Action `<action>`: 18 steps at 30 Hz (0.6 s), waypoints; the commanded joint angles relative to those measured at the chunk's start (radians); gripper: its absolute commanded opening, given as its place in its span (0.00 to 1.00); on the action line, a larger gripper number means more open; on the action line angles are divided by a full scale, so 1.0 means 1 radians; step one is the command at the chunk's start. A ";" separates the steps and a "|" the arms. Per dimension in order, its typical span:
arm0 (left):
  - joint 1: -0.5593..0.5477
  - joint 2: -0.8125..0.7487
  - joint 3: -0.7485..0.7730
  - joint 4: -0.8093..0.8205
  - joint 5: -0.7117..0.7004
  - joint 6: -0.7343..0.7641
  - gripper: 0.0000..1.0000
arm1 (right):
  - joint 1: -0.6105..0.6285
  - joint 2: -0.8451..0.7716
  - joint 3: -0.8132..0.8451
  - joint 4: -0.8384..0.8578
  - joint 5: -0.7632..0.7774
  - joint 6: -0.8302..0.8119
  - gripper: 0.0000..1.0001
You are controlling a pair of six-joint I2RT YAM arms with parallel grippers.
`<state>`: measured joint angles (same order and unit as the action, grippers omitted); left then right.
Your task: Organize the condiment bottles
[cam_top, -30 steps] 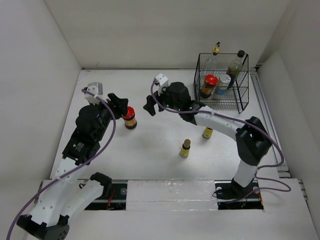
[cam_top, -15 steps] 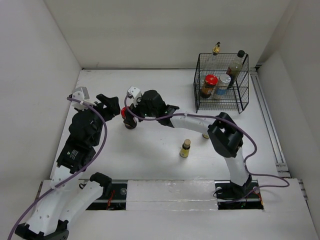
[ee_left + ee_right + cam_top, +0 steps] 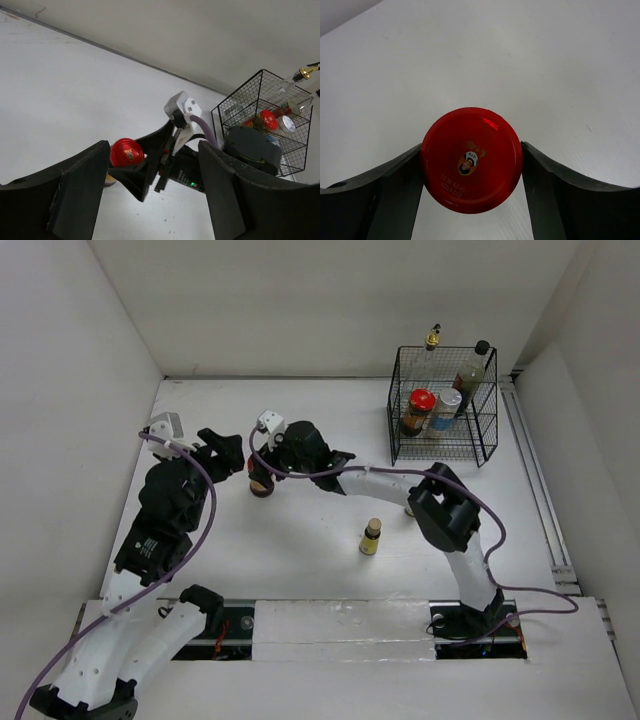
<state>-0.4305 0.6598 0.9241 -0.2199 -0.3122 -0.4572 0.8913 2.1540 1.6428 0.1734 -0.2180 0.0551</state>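
Observation:
A red-lidded dark jar (image 3: 260, 484) stands on the table left of the middle. My right gripper (image 3: 264, 470) is over it, and in the right wrist view both fingers press the sides of its red lid (image 3: 471, 159). My left gripper (image 3: 224, 452) is open and empty just left of the jar (image 3: 126, 152). One tiny yellow bottle (image 3: 371, 536) stands near the middle; the other is almost hidden behind my right arm. The gold-capped bottle (image 3: 432, 338), black-capped bottle (image 3: 472, 370), second red-lidded jar (image 3: 418, 408) and silver-lidded shaker (image 3: 447, 408) are in the basket.
The black wire basket (image 3: 482, 452) stands at the back right, also in the left wrist view (image 3: 235, 107). My right arm stretches across the middle of the table. White walls close in the left, back and right sides.
My right gripper swung left from mid-table to the red-lidded jar and closed round its lid. My left gripper opened a little wider and moved slightly to the left.

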 commanded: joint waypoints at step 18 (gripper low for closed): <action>-0.002 0.020 -0.001 0.062 0.090 0.028 0.66 | -0.646 -0.951 -0.486 0.117 0.267 0.150 0.41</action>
<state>-0.4305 0.6777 0.9241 -0.2119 -0.2401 -0.4450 0.2958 1.2537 1.1748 0.2470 -0.0116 0.1650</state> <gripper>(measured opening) 0.658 0.732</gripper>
